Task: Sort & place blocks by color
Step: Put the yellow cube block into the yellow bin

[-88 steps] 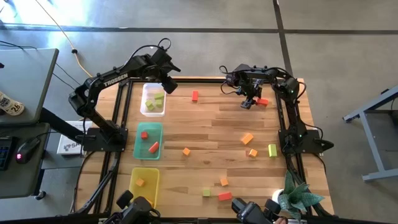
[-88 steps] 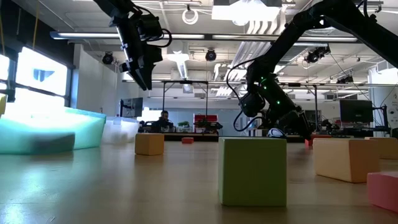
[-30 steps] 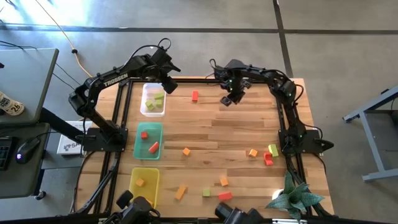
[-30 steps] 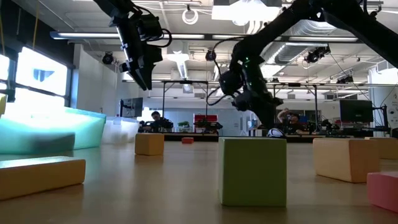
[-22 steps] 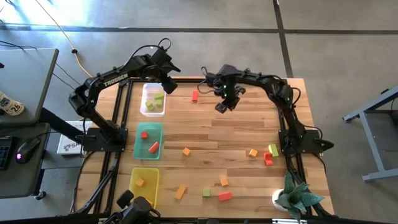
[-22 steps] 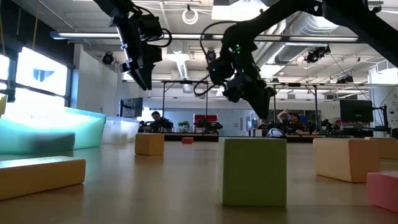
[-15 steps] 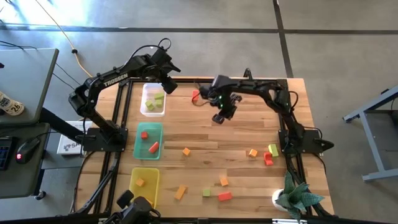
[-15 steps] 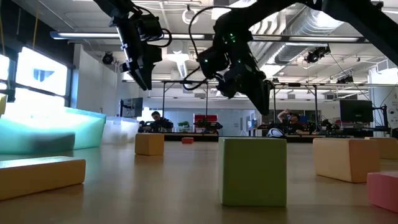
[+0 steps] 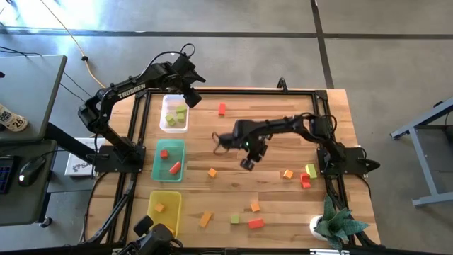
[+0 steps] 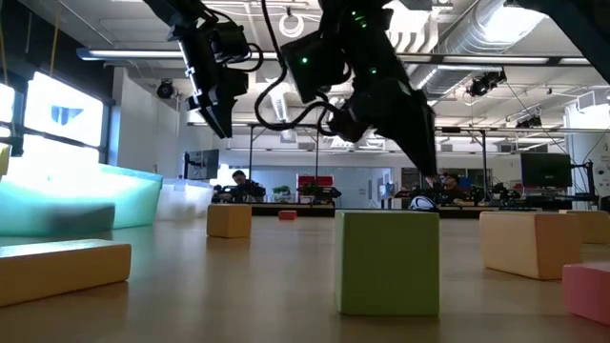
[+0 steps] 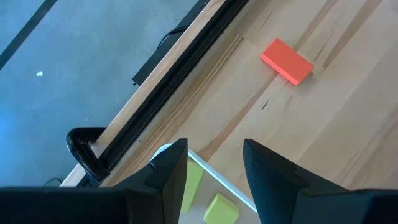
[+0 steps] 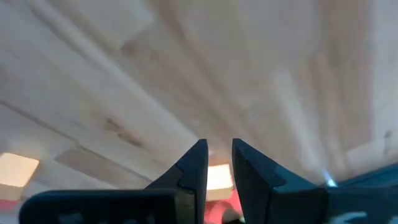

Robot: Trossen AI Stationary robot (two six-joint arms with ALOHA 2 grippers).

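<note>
Right gripper (image 9: 247,163) hangs mid-table, fingers barely apart, orange block (image 9: 211,172) nearby. Left gripper (image 9: 192,99) waits spread beside the clear tray (image 9: 165,124).

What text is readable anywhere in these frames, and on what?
"TROSSEN": white lettering on the left arm, high view.
Two-digit number on a pale tag at the picture's left edge: too blurred to read surely.
White box by the left arm's base: dark print, unreadable.
Low and wrist views: none legible.
</note>
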